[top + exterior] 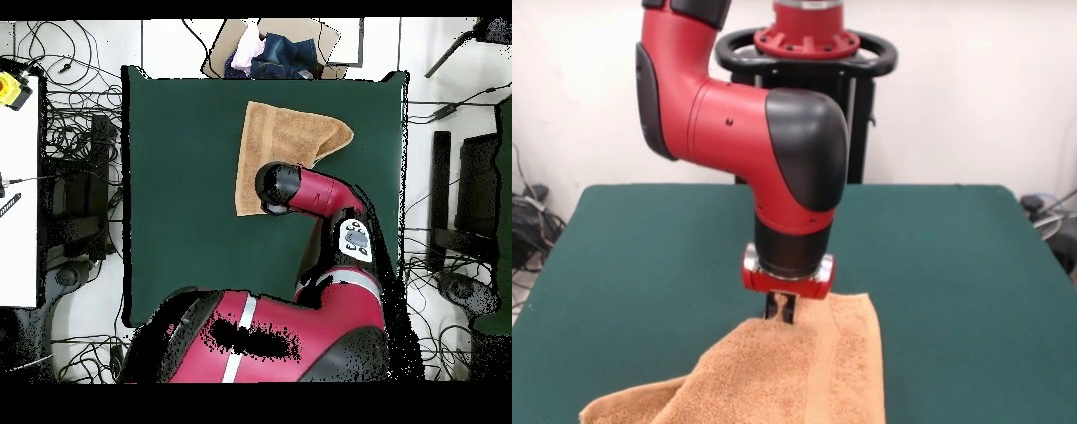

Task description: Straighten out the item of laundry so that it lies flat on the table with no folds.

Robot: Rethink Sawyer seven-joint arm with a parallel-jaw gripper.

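Your gripper point(781, 308) is pinched shut on the far edge of the towel point(777, 375), raising a peak there. The cloth lies at the camera-side end of the table point(644, 256), one side folded over. You look mid-pull; next, draw the held edge outward to flatten the fold.

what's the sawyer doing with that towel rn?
The arm has its gripper down at the far edge of the orange-tan towel on the green table, apparently pinching a raised bit of cloth. The towel is not flat: in the front view one side is bunched and folded over, and the overhead view shows one corner pulled out of line.
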